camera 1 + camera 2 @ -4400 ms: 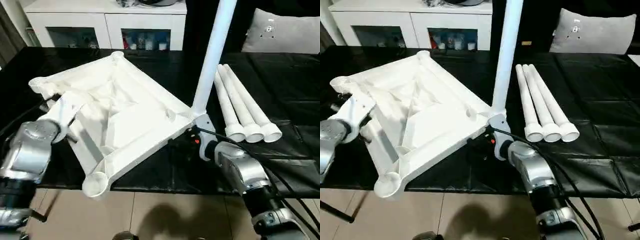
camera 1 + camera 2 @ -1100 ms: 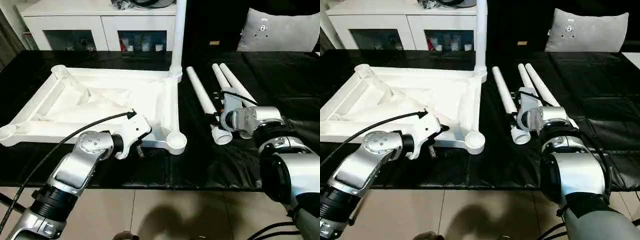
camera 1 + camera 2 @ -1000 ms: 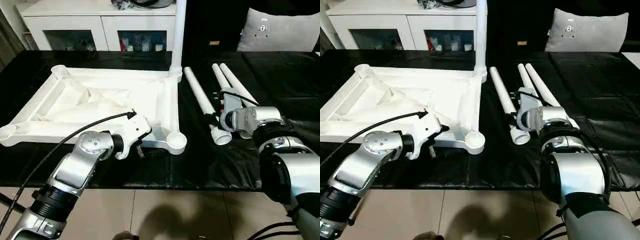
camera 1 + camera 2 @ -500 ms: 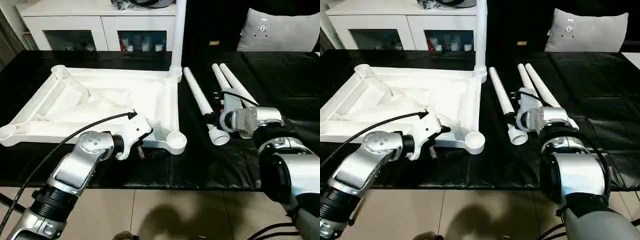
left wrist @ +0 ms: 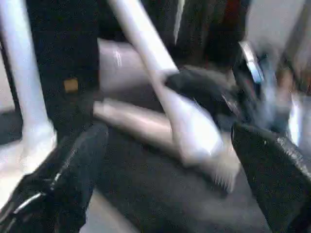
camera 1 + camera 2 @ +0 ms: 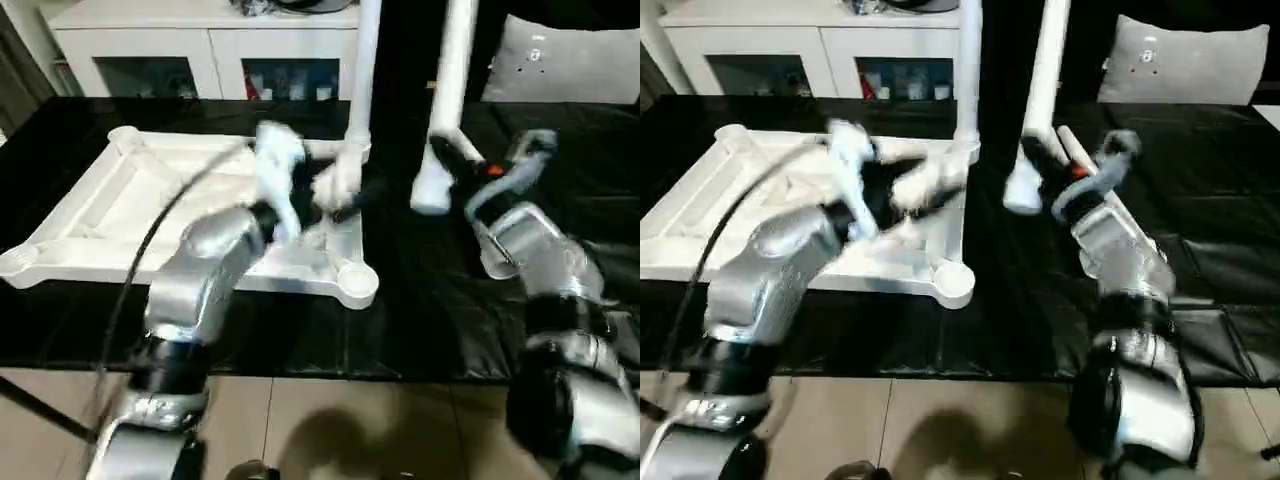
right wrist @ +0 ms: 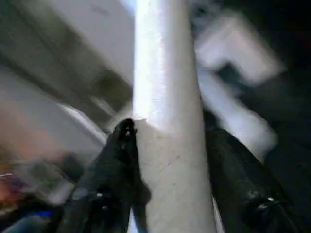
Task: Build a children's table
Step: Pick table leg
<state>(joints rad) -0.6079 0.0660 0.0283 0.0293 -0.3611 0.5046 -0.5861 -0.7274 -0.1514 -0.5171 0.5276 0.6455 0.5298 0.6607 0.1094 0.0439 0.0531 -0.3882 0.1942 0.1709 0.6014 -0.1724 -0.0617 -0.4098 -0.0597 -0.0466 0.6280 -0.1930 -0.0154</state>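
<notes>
Here the white tabletop (image 6: 150,220) lies upside down on the black table (image 6: 420,320), its ribbed underside up, with one leg (image 6: 362,70) standing upright in the far corner socket and an empty round socket (image 6: 356,283) at the near corner. The right gripper (image 7: 165,141) has its two black fingers closed around a second white leg (image 6: 448,90), which it holds lifted clear of the black surface, nearly upright, just to the right of the mounted one; its wide end (image 6: 430,192) hangs free in the air. The left gripper (image 5: 170,145) hovers over the tabletop's right edge with its fingers (image 5: 77,160) spread wide apart and nothing between them, pointing toward the lifted leg. Behind the table stands a white cabinet (image 6: 210,50) with glass doors, and a grey cushion (image 6: 570,60) lies at far right.
</notes>
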